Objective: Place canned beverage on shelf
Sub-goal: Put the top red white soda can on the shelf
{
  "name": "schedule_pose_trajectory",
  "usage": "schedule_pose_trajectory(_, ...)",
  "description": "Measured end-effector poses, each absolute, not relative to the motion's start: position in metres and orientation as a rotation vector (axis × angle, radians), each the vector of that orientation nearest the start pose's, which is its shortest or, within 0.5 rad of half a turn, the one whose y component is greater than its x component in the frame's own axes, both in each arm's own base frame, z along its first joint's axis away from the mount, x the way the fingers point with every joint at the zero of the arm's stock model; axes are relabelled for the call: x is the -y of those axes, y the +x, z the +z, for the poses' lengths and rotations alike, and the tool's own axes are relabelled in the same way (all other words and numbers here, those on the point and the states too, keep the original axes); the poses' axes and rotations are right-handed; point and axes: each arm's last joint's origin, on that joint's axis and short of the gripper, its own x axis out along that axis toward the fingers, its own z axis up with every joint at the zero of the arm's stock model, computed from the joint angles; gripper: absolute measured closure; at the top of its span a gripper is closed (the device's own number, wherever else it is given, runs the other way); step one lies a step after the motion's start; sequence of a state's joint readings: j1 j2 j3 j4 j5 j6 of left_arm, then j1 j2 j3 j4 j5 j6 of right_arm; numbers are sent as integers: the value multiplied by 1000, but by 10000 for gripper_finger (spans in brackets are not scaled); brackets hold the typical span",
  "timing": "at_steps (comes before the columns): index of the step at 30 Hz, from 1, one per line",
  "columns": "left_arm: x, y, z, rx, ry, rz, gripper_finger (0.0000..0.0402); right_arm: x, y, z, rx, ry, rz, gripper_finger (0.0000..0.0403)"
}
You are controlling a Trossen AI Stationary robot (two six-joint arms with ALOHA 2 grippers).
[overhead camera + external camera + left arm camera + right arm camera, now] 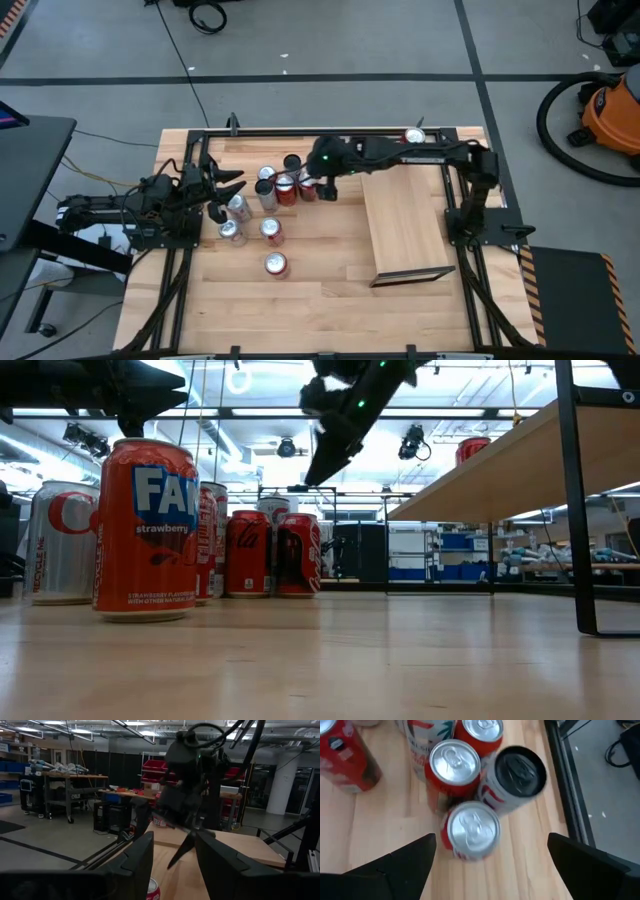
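— Where's the can (471,829)?
— Upright on the table (330,270), lid up, directly under my right gripper (325,190), fingers spread wide, empty.
— The shelf (405,225)?
— Beside it, lengthwise. My left gripper (222,188) waits, holding nothing.

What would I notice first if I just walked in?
Probably the bunch of red and silver cans standing on the table's left half. The right gripper hangs open right above that bunch. One can already sits at the far end of the shelf on the right.
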State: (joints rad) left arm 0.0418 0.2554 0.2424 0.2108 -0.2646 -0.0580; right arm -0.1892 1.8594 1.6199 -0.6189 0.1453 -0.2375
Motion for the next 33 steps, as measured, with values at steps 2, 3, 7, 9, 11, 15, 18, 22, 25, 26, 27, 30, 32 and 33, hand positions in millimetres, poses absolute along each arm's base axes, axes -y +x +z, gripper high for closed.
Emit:
schedule_pose_trajectory(2,-12,104,246,206,-79,300,246,84,409,277,-878,-193,-205,9)
schedule_pose_trajectory(3,-12,104,246,206,-78,300,246,85,412,274,-873,-189,-208,9)
schedule_pose_trajectory(7,-12,104,245,202,-78,300,246,91,419,264,-853,-146,-204,9)
schedule_pose_trajectory(9,-12,104,245,201,-78,300,246,92,421,262,-837,-106,-187,9)
schedule_pose_trajectory(11,-12,104,245,200,-78,300,246,93,421,261,-835,-87,-196,9)
schedule_pose_trajectory(15,-12,104,245,201,-78,300,246,95,419,253,-827,-42,-228,9)
schedule_pose_trajectory(18,-12,104,245,201,-78,300,246,95,419,242,-803,-13,-226,9)
schedule_pose_trajectory(22,-12,104,245,201,-78,300,246,93,416,229,-814,14,-233,9)
schedule_pose_trajectory(25,-12,104,245,201,-78,300,246,92,415,221,-792,26,-236,9)
schedule_pose_trajectory(26,-12,104,245,201,-78,300,246,92,415,217,-789,30,-237,9)
schedule_pose_trajectory(27,-12,104,245,201,-78,300,246,91,414,213,-786,34,-238,9)
schedule_pose_trajectory(30,-12,104,245,201,-78,300,246,91,414,209,-761,41,-242,9)
schedule_pose_trajectory(32,-12,104,245,202,-78,300,246,90,413,205,-755,41,-243,12)
schedule_pose_trajectory(33,-12,104,245,202,-78,300,246,90,412,203,-756,42,-243,14)
